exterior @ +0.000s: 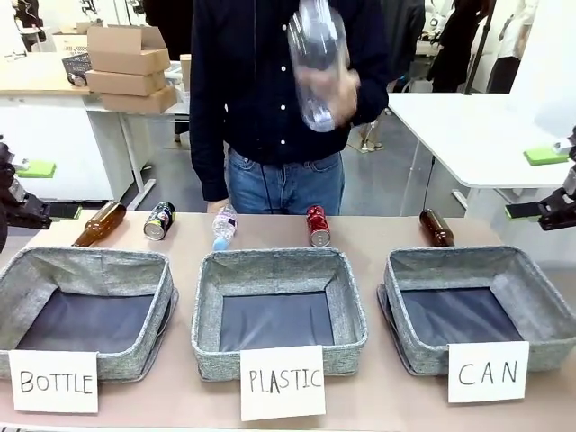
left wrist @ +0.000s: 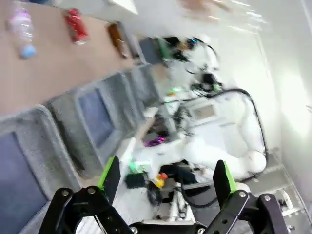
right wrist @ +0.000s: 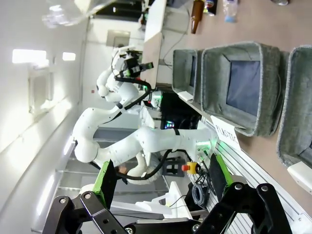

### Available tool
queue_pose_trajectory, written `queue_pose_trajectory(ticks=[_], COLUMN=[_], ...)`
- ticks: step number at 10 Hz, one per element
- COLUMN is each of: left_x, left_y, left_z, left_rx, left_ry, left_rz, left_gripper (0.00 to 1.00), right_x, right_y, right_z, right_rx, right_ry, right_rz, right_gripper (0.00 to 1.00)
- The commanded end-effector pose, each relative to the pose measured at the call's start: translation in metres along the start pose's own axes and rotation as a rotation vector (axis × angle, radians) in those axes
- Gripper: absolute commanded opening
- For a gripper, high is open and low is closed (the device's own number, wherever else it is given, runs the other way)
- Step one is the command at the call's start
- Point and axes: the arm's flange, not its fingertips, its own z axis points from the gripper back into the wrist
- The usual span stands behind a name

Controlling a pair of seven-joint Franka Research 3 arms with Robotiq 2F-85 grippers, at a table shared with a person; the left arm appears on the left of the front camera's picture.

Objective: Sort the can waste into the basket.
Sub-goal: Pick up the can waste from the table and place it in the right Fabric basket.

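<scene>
The red can (exterior: 317,225) lies on the table's far strip, behind the middle basket. Further left, between a brown bottle and a small plastic bottle, lies the black printed can (exterior: 159,220). The grey basket (exterior: 477,259) signed "CAN" stands at the front right with nothing in it. My left gripper (exterior: 40,191) hovers open at the left edge and my right gripper (exterior: 538,184) hovers open at the right edge, both well away from the cans. In the left wrist view the open left gripper (left wrist: 166,180) holds nothing, with the red can (left wrist: 76,25) far off. The open right gripper (right wrist: 162,176) is also empty.
Baskets signed "BOTTLE" (exterior: 85,261) and "PLASTIC" (exterior: 279,261) stand left and middle. Brown bottles (exterior: 99,224) (exterior: 436,228) and a small plastic bottle (exterior: 224,226) lie along the far strip. A person at the far side holds a clear plastic bottle (exterior: 317,63) up high.
</scene>
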Motion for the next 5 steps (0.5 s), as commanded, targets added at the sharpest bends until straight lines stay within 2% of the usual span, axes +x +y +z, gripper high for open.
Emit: queue_pose_trajectory(ticks=[1,2,3,5], left_x=[0.082,0.134,0.169,0.206], left_y=[0.013,0.037,0.056,0.087], left_z=[-0.011,-0.011,-0.016,-0.040], left_rx=[0.437,0.679,0.869,1.003], left_ry=[-0.030,-0.004,-0.027,0.032], left_rz=[0.193,0.277,0.338,0.351], left_gripper=[1.00,1.00,1.00,1.00], right_x=[0.006,0.006,0.006,0.006], right_y=[0.002,0.002,0.002,0.002], right_z=[0.000,0.000,0.000,0.000], right_rx=[0.022,0.022,0.022,0.022], right_ry=[-0.006,-0.006,-0.006,-0.006], right_rz=[0.031,0.031,0.031,0.031], right_gripper=[1.00,1.00,1.00,1.00])
